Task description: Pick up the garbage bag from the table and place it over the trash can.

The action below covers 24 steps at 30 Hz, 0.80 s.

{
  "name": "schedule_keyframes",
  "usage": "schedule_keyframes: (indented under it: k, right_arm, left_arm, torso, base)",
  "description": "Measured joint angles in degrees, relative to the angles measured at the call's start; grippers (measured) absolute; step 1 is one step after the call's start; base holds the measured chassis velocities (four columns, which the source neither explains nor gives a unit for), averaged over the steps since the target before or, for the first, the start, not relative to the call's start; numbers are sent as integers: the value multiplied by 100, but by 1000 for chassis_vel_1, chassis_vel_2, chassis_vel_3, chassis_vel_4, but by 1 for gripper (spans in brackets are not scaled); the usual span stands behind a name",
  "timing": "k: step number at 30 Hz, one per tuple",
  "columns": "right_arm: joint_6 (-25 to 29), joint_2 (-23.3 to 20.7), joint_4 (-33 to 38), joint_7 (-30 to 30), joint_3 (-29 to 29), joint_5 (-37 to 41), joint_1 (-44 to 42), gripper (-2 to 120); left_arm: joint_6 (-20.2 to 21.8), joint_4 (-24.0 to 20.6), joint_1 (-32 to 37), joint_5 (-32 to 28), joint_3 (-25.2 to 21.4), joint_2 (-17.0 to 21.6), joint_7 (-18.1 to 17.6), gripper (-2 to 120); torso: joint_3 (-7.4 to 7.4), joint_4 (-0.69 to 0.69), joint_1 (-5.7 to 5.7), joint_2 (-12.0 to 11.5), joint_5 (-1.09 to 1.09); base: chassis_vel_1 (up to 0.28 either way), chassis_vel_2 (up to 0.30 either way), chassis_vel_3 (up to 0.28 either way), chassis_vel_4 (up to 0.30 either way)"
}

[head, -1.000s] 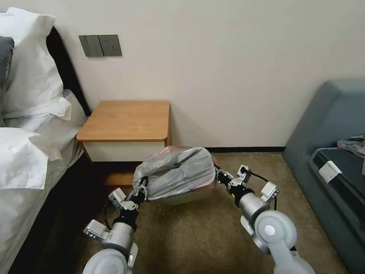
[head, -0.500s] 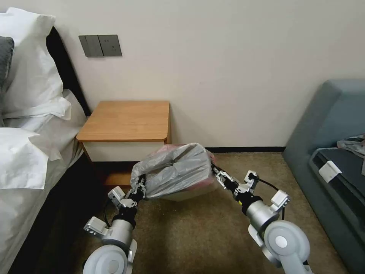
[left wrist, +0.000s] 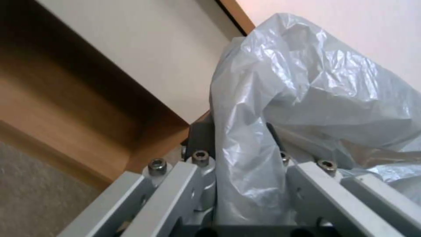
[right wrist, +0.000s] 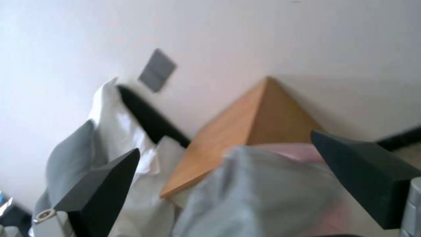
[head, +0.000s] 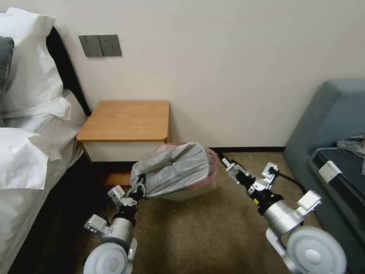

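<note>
The garbage bag (head: 173, 169), crinkly grey with a pink rim, lies draped over the cream trash can (head: 187, 195) on the carpet in front of the table (head: 127, 120). My left gripper (head: 140, 185) is shut on the bag's left edge. In the left wrist view the plastic (left wrist: 307, 85) runs down between the fingers (left wrist: 199, 164). My right gripper (head: 228, 164) stands open just right of the bag and clear of it. In the right wrist view its black fingertips (right wrist: 101, 184) are wide apart, with the bag (right wrist: 267, 194) and the tabletop (right wrist: 245, 121) beyond them.
A bed with white pillows (head: 30, 152) borders the left side. A grey sofa (head: 334, 125) stands at the right. Wall sockets (head: 100, 45) sit above the nightstand. Open carpet (head: 197, 236) lies between my arms.
My right gripper has let go of the bag's right edge, opened, and drawn back to the right. The bag's right side shows more of the pink rim. The left gripper keeps its hold.
</note>
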Motion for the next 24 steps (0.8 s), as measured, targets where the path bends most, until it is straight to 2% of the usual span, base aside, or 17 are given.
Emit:
schedule_keyframes:
  k: [1,3,6,8,9,10,12,16,18,19,22,23,24]
  right_arm:
    - [0,0,0,0,0,0,0,100]
    - [-99,-589,28,-181,-205,-249,336,100]
    - [-143,-841,21,-301,-296,-407,492,100]
    - [-219,-1546,-87,-649,-593,-770,955,100]
    - [-219,-1546,-87,-649,-593,-770,955,100]
    - [-246,-1990,-189,-810,-866,-998,1294,100]
    - [-248,-2507,-338,-926,-1338,-1322,1771,98]
    - [-255,-2833,-433,-1003,-1726,-1479,2195,90]
    - [-320,-3075,-498,-1017,-2198,-1499,2638,80]
    - [-320,-3075,-498,-1017,-2198,-1499,2638,80]
    - [-482,-3252,-696,-923,-3102,-1463,3540,64]
    - [-482,-3252,-696,-923,-3102,-1463,3540,64]
    - [-572,-3261,-760,-832,-3420,-1372,3895,58]
  left_arm:
    - [0,0,0,0,0,0,0,7]
    - [-34,6,-2,232,41,41,53,7]
    - [-45,6,-4,333,56,41,85,7]
    - [-124,6,9,660,88,38,177,7]
    - [-124,6,9,660,88,38,177,7]
    - [-174,6,19,864,101,33,222,7]
    - [-221,-14,25,1116,114,18,271,7]
    - [-285,-19,21,1365,133,-8,308,7]
    - [-380,-10,1,1680,167,-40,358,7]
    - [-380,-10,1,1680,167,-40,358,7]
    - [-463,-10,-30,2023,195,-64,388,7]
    - [-463,-10,-30,2023,195,-64,388,7]
    - [-509,-9,-31,2154,196,-68,411,7]
  torso:
    - [0,0,0,0,0]
    - [0,1,0,0,2]
    - [0,0,0,0,1]
    - [0,-1,0,0,2]
    - [0,-1,0,0,2]
    - [0,0,0,0,2]
    - [1,1,0,0,1]
    - [1,1,0,0,1]
    - [1,0,0,0,0]
    - [1,0,0,0,0]
    - [1,0,0,0,1]
    - [1,0,0,0,1]
    - [1,1,0,0,2]
  base:
    - [0,0,0,0]
    - [0,0,0,0]
    - [0,0,0,0]
    - [0,0,0,0]
    - [0,0,0,0]
    - [0,0,0,0]
    - [0,0,0,0]
    - [0,0,0,0]
    - [0,0,0,0]
    - [0,0,0,0]
    - [0,0,0,0]
    - [0,0,0,0]
    - [0,0,0,0]
